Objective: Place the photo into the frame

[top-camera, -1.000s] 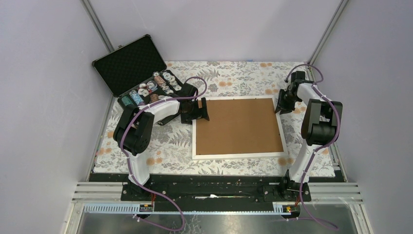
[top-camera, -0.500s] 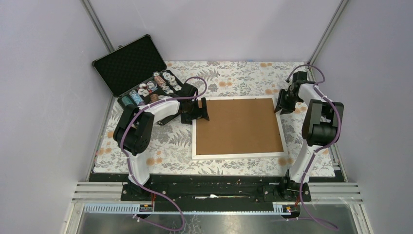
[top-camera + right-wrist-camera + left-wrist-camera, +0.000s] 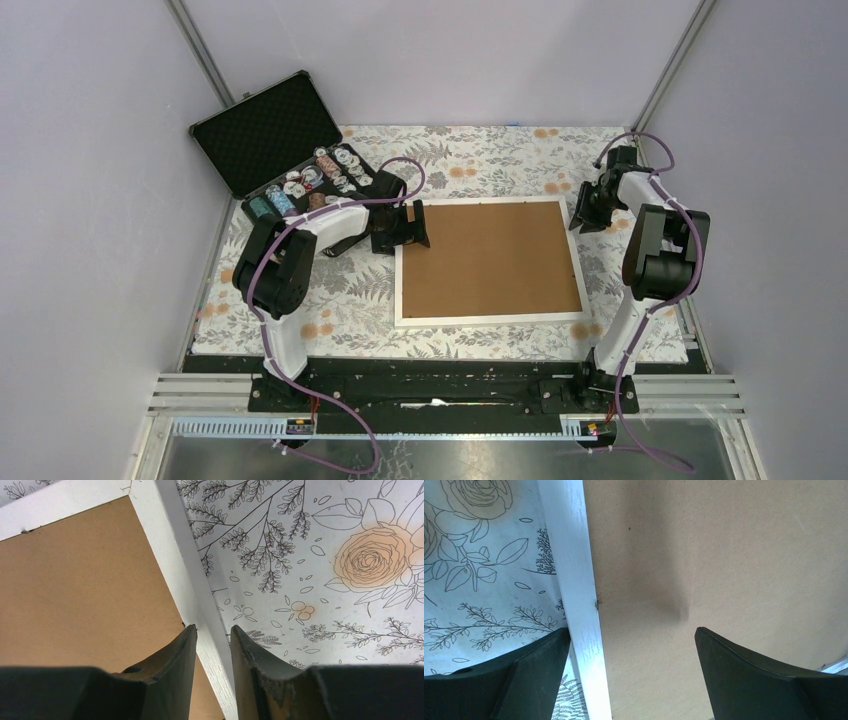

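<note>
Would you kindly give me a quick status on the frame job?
Left gripper open, astride frame's left rail. Right gripper astride right rail, grip unclear. Backing board in frame; photo unseen.

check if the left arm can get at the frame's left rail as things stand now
Probably yes. The left tool hangs wide open right over the frame, one finger over the tablecloth, the other over the brown backing board. Nothing lies between the tool and that rail.
</note>
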Motion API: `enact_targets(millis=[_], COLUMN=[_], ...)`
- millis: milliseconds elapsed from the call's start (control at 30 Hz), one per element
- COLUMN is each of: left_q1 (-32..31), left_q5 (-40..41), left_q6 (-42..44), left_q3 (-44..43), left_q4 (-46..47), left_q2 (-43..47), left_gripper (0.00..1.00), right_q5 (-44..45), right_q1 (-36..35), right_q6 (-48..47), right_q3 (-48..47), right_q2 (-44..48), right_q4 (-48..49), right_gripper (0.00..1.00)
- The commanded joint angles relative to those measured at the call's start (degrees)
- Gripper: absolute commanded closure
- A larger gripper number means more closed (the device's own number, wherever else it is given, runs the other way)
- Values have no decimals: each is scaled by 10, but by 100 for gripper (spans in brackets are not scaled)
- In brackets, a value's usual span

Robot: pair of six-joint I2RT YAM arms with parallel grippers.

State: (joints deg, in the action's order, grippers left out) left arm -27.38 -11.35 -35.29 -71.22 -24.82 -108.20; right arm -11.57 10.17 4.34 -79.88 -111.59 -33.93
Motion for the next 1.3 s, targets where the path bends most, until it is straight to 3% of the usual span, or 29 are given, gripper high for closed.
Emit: enact_targets(millis=[0, 600, 933, 1100, 1267], left_q1=[-8, -8, -9, -9, -9], left_q5=[-42, -41, -44, -44, -45], left_q6=[-16, -16, -17, -18, -17], left_q3=[-8, -7, -7, -7, -7], left_q4=[28, 28, 29, 29, 29], left_q2=[-13, -10, -12, -12, -11], left_gripper=[1, 1, 1, 1, 1], right_q5=[-5, 12, 38, 58, 58], right_q1=[-1, -32, -87, -111, -126], right_q6=[-6, -20, -21, 4, 22], right_q3=[6, 6, 23, 33, 23], right_q2=[-3, -48, -81, -99, -106], right_q4=[6, 6, 11, 18, 13], right_gripper=[61, 61, 61, 53, 53])
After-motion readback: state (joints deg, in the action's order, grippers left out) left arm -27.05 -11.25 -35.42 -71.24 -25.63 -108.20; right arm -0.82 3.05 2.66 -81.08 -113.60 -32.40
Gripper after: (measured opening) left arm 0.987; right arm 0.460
